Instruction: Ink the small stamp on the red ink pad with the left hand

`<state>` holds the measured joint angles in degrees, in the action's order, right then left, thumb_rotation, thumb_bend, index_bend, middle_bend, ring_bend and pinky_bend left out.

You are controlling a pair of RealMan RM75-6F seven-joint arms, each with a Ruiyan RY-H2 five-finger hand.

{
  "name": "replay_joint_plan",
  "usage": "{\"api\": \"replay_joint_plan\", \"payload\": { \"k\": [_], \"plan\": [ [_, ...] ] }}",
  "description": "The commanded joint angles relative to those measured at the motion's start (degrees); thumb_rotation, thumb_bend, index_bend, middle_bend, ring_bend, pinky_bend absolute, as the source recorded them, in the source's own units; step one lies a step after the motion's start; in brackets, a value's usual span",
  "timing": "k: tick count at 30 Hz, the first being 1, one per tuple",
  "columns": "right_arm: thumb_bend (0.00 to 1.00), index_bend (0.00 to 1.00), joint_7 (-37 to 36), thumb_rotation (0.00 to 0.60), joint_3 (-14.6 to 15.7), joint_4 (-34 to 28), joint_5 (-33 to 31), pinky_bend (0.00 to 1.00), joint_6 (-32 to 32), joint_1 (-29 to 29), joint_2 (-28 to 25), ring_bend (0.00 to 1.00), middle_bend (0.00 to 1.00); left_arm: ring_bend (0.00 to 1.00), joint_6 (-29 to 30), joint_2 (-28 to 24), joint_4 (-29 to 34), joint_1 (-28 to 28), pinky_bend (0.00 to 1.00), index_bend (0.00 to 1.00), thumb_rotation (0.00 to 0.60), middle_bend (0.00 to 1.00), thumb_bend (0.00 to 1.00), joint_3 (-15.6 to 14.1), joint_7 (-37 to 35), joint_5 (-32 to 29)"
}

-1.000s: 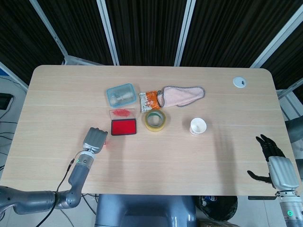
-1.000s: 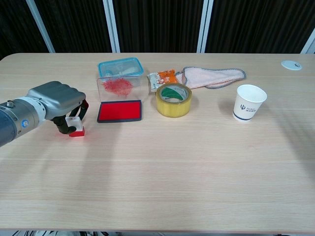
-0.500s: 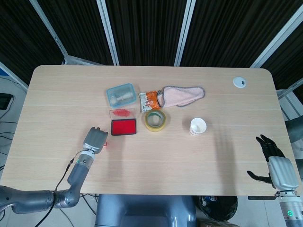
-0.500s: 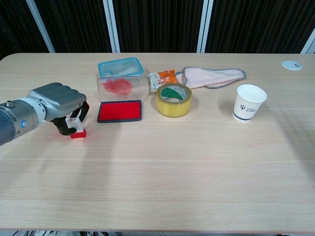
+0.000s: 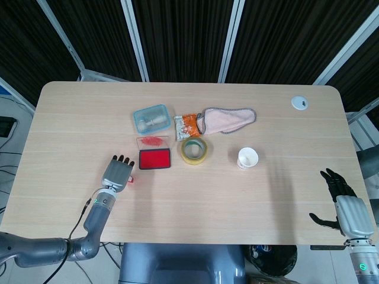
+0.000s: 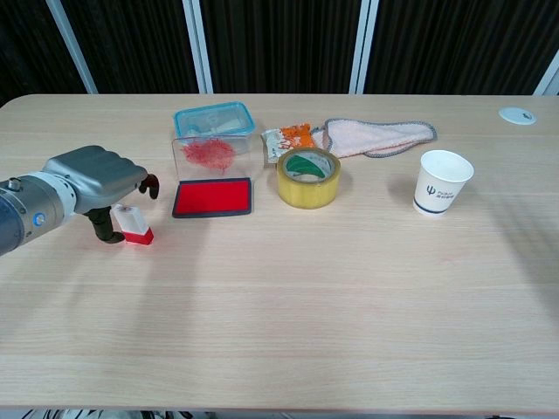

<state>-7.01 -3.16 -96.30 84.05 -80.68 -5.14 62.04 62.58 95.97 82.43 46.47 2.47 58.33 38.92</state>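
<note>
- Table (image 6: pixel 349 288) carries everything.
- Left hand (image 6: pixel 92 179), just left of the red ink pad (image 6: pixel 212 197), fingers spread, holds nothing.
- Right hand (image 5: pixel 346 204), far right of the pad, is likewise empty.
- Small stamp (image 6: pixel 133 223) stands upright under the left hand; a careless regrasp could topple it.

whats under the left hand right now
Beneath the grey left hand, the small white stamp with a red base stands upright on the wooden table. Whether the fingers touch it is unclear.
</note>
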Motion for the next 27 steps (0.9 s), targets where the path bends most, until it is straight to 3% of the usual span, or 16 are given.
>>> {"api": "replay_joint_plan", "payload": {
  "k": [1,9,16,23,27],
  "plan": [
    [0.23,0.04,0.0,0.6,0.0,0.0,0.0,0.19,0.0,0.0,0.0,0.0,0.0,0.05,0.1,-0.4,0.6,0.0,0.13,0.11,0.6,0.09,0.18,0.1,0.3,-0.6],
    [0.23,0.04,0.2,0.6,0.1,0.2,0.2,0.19,-0.2,0.1,-0.1,0.0,0.0,0.0,3.4,-4.2,5.8,-1.2,0.07,0.05,0.6,0.03,0.14,0.4,-0.9,0.6],
    [0.23,0.04,0.8,0.6,0.2,0.4,0.4,0.19,-0.2,0.1,0.0,0.0,0.0,0.0,11.1,-14.5,15.8,-6.7,0.07,0.05,0.6,0.03,0.13,-1.3,-9.0,10.1],
    [0.23,0.04,4.0,0.6,0.3,0.7,0.5,0.19,-0.3,-0.1,0.1,0.0,0.0,0.0,21.5,-26.2,25.2,-16.8,0.06,0.03,0.6,0.01,0.12,-6.8,-22.4,22.4],
    [0.21,0.02,5.4,0.6,0.4,1.2,1.6,0.19,-1.2,0.0,0.7,0.0,0.0,0.0,27.6,-29.4,24.0,-22.7,0.02,0.0,0.6,0.0,0.11,-10.9,-30.5,31.3]
  ]
}}
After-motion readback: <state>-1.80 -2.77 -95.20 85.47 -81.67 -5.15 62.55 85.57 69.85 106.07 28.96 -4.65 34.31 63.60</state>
